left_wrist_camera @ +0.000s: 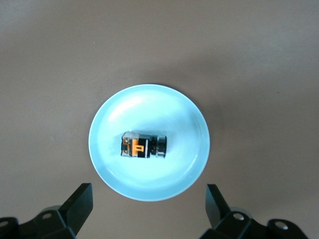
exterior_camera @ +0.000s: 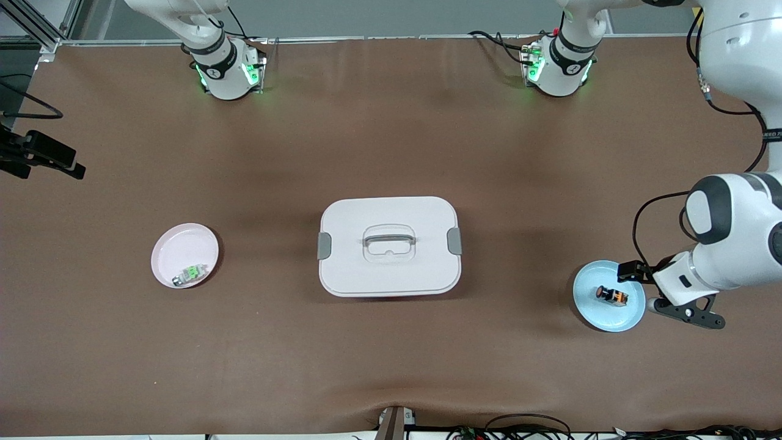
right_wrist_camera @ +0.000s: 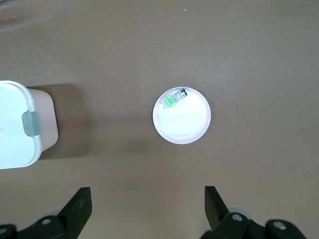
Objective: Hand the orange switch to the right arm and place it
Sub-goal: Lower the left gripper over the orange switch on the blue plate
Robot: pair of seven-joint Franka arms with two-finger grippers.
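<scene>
At the left edge of the front view the right gripper [exterior_camera: 43, 160] waits with its fingers spread wide and empty; its wrist view shows the pink plate [right_wrist_camera: 181, 115] with the green switch [right_wrist_camera: 173, 99] and the white lidded box [right_wrist_camera: 20, 124]. At the lower right, the orange switch [exterior_camera: 612, 296] lies on its side in the blue plate [exterior_camera: 629, 315]. The left gripper [exterior_camera: 675, 292] hangs over that plate's rim, fully open and holding nothing; it is clearly the closer arm. In its wrist view the switch's [left_wrist_camera: 144, 146] long axis runs parallel to the line between the two fingers [left_wrist_camera: 79, 204], which looks awkward for a grasp.

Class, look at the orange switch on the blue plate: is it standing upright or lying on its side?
Lying on its side: the orange switch rests lengthwise on the blue plate, its cap pointing sideways.
</scene>
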